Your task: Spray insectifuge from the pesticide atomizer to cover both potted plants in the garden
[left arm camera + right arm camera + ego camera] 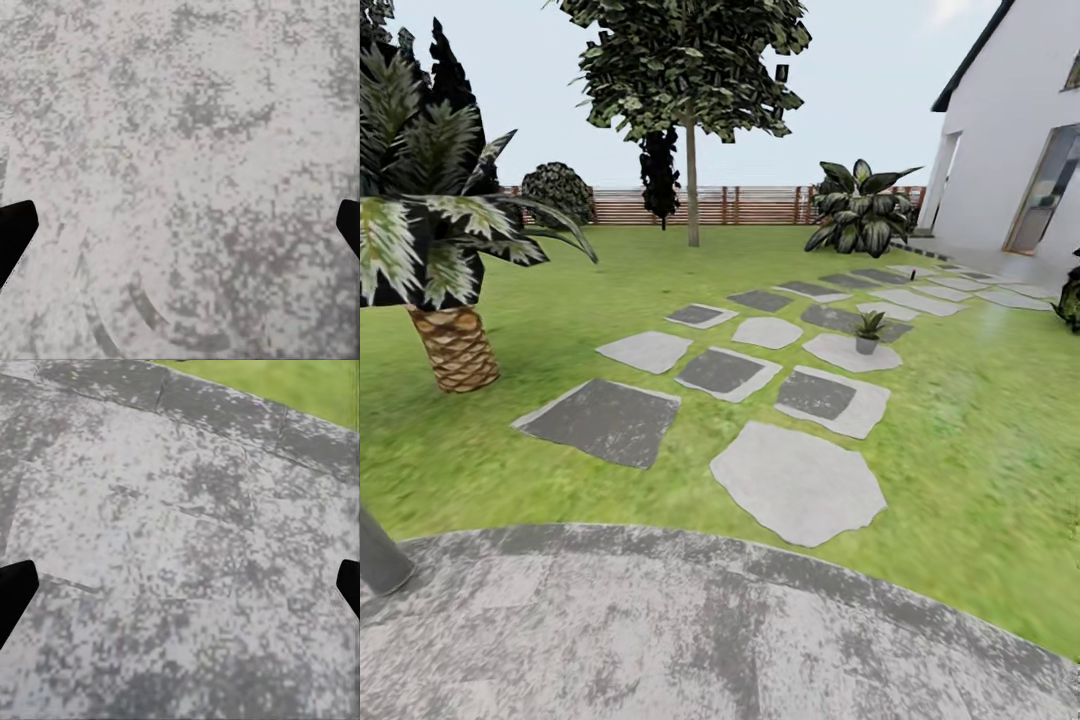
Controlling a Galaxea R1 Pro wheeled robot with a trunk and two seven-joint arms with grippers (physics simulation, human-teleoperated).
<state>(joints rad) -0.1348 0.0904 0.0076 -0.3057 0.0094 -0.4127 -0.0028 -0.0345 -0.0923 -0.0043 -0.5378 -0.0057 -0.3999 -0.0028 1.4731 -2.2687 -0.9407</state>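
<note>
While robot faces lawn point(610, 300) from round patio point(660, 630), one potted plant point(868, 331) sits on pale paver point(850, 352) mid-path; left gripper point(180, 225) and right gripper point(180, 585) spread wide, holding nothing, over patio stone.

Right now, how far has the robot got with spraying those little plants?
Barely begun, it seems. Nothing looks done: both grippers, left gripper and right gripper, hang open and empty over the grey patio, with no sprayer between the fingers. In hand: the head view looks across the stone pavers, where one small potted plant stands. Left: get the atomizer, then spray both plants.
</note>
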